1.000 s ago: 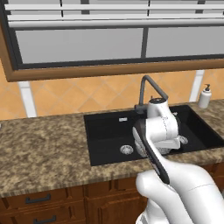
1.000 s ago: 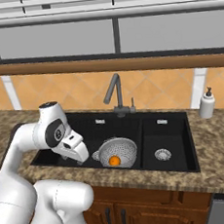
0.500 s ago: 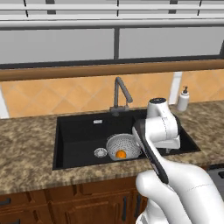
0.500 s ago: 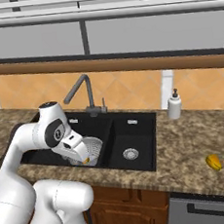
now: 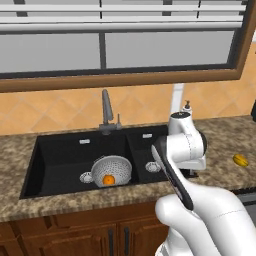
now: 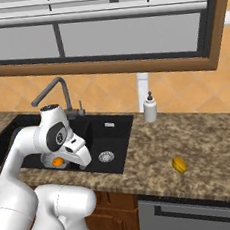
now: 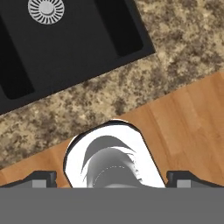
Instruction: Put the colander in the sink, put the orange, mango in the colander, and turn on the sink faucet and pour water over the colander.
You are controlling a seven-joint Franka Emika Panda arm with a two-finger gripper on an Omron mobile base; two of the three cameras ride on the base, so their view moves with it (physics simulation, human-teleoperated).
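The mango point(image 6: 179, 164) lies on the granite desk point(image 6: 200, 143), well to the right of the sink point(image 5: 65, 160) and apart from everything else; in the left base view it sits near the right edge point(image 5: 240, 160). It is a small, rounded, yellow-green fruit. Judged from its shape, it is light, firm and smooth-skinned, and it is liable to roll if nudged from one side. Recommended hold: across its narrower middle, from above, with both fingers meeting it at once.

The colander point(image 5: 112, 170) stands in the left basin with the orange point(image 5: 107, 179) inside it. The sink faucet point(image 5: 106, 109) rises behind the basins, its spout over the left one. A white soap dispenser point(image 6: 149, 108) stands on the desk behind the sink's right end.

The pincer point(image 7: 111, 178) points down over the front edge of the desk; its two finger tips stand wide apart, with nothing between them.
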